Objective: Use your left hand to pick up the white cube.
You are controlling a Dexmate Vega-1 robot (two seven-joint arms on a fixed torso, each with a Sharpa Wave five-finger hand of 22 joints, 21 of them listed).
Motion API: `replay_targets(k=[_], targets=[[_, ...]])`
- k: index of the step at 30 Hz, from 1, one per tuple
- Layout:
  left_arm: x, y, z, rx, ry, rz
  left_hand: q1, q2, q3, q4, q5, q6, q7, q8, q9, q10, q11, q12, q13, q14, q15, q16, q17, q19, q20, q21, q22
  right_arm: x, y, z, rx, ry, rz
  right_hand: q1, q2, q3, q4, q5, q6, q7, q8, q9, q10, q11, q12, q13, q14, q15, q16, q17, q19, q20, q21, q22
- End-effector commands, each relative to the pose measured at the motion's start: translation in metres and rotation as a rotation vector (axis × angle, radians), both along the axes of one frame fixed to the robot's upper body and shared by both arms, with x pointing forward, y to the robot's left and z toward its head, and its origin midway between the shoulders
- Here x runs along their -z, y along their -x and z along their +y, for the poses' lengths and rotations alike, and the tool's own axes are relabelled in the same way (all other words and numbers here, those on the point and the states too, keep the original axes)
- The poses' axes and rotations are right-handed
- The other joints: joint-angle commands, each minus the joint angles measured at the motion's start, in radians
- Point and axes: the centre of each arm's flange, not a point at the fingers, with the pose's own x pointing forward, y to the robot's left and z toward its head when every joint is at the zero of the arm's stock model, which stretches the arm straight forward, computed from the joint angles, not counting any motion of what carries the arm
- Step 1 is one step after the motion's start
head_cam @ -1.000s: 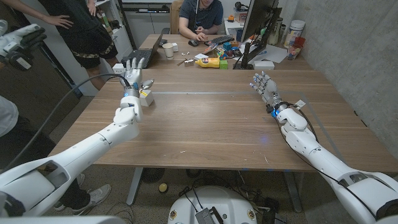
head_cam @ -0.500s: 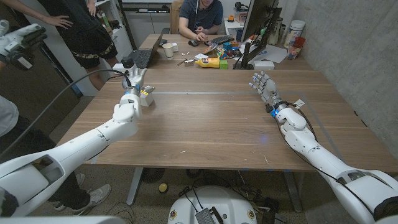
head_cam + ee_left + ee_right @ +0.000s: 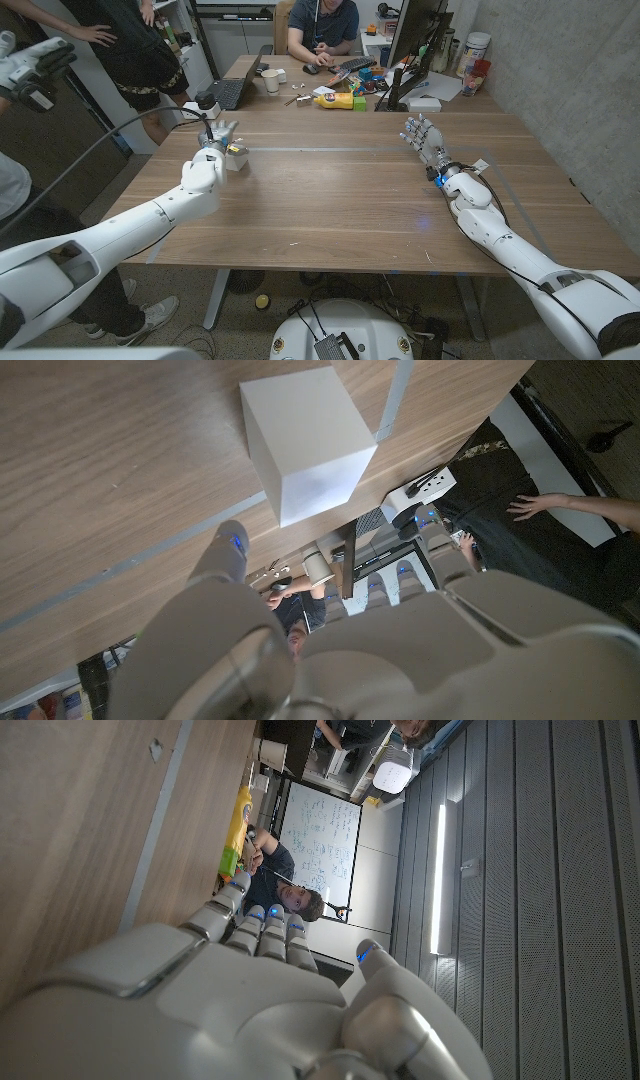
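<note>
So, one white cube (image 3: 237, 157) on the wooden table (image 3: 340, 200), over on the robot's left side toward the far edge, just short of a pale strip that runs across the top. It's plain matte white w/ sharp edges and no markings — in the left wrist view the cube (image 3: 305, 440) sits square on the wood, one face in shade. Two robot hands. The left hand (image 3: 216, 140) is right up against the cube, fingers open beside it, but it isn't gripping. The right hand (image 3: 423, 138) stands well apart on the right — released, fingers spread and pointing away, holding nothing. Two people stand beyond the table: one seated at the far desk, one standing at left.
</note>
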Motion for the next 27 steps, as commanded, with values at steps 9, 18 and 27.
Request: replay_targets(k=[9, 18, 27], targets=[[0.009, -0.019, 0.007, -0.031, -0.035, 0.086, 0.044, 0.017, 0.003, -0.007, 0.001, 0.010, -0.001, 0.010, 0.006, -0.032, 0.002, 0.015, 0.005, 0.040, -0.005, 0.011, 0.000, 0.008, -0.004, -0.004, 0.003, -0.003, 0.002, -0.003, 0.002, 0.008, -0.011, -0.006, 0.033, -0.001, -0.002, 0.008, 0.003, 0.004, 0.005, 0.005, 0.006, -0.003, 0.007, 0.001, 0.008, 0.001, 0.008, 0.003, 0.000, -0.001, -0.005, 0.004], [0.014, -0.029, 0.008, -0.010, -0.043, 0.077, 0.104, 0.041, 0.014, -0.014, 0.001, 0.031, -0.001, 0.021, 0.006, 0.015, -0.006, 0.034, 0.005, 0.100, -0.018, 0.022, -0.004, 0.034, -0.006, 0.001, 0.003, -0.005, 0.003, -0.002, -0.006, 0.013, -0.033, -0.004, 0.033, -0.001, -0.004, 0.008, 0.003, 0.004, 0.005, 0.005, 0.008, -0.006, 0.007, 0.001, 0.015, 0.004, 0.009, 0.002, -0.011, 0.000, -0.010, 0.004], [0.022, -0.030, 0.003, 0.010, -0.048, 0.062, 0.208, 0.066, 0.025, -0.021, 0.000, 0.028, -0.001, 0.021, 0.003, 0.049, 0.011, 0.044, 0.004, 0.135, 0.008, 0.016, -0.007, 0.115, -0.008, 0.019, 0.004, -0.013, 0.007, 0.003, -0.015, 0.009, -0.068, 0.000, 0.035, 0.001, -0.006, 0.009, 0.006, 0.003, 0.006, 0.005, 0.012, -0.009, 0.008, 0.001, 0.026, 0.006, 0.012, 0.001, -0.015, -0.002, -0.010, 0.004]])
